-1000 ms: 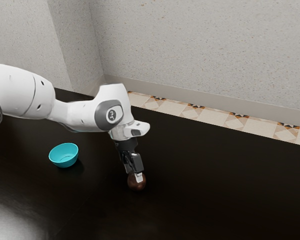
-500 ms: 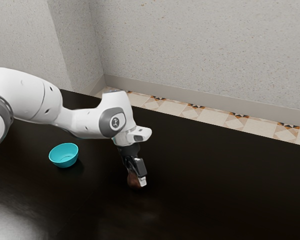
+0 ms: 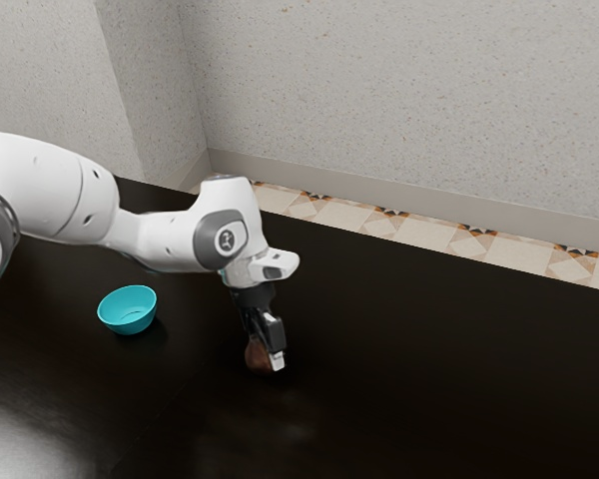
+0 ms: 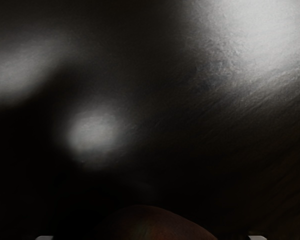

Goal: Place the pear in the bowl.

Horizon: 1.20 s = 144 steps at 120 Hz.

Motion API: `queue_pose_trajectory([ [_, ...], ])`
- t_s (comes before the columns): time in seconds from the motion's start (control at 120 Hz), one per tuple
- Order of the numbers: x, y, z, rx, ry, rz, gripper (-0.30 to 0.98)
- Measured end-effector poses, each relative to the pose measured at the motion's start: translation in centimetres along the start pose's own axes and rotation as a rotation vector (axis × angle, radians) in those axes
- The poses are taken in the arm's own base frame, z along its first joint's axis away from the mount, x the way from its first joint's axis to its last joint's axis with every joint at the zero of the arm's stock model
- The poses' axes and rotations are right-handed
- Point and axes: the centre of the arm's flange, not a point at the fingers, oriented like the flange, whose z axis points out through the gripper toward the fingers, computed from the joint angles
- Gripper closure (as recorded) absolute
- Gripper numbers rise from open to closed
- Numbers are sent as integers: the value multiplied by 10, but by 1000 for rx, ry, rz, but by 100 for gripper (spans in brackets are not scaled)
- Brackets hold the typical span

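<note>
Well apart from the bowl (image 3: 128, 310), toward the exterior view's right, the pear (image 3: 258, 356) sits at my hand (image 3: 267, 354); whether it's gripped, I can't tell. An off-centre squeeze on its rounded side could send it slipping.

Dark glossy surface (image 3: 429, 369) across the lower frame, 1 turquoise bowl (image 3: 128, 317) upright on it, left of centre

Soft, even light falls on the wall (image 3: 399, 100); the desk (image 3: 449, 349) lies nearly black, with pale glare toward the exterior view's lower left. Hazy white reflections break the wrist view's deep darkness.
</note>
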Motion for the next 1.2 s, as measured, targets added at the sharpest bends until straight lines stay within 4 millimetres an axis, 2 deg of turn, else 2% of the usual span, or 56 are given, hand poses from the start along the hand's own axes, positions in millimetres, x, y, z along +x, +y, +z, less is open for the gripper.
queue_pose_trajectory([
  [0.142,-7,-3,-10,20,-50,12,27],
  [0.2,-11,-5,-21,43,-72,17,29],
  [0.292,-16,-20,-44,90,-92,9,32],
  [0.508,-36,-73,-104,203,-162,-55,34],
  [0.742,-85,-143,-147,265,-230,-200,34],
  [0.858,-96,-175,-142,252,-252,-250,34],
  [0.958,-107,-194,-134,231,-267,-279,34],
  [1.025,-112,-203,-132,222,-270,-292,34],
  [1.142,-109,-213,-129,220,-271,-293,33],
  [1.2,-109,-216,-127,216,-275,-292,29],
])
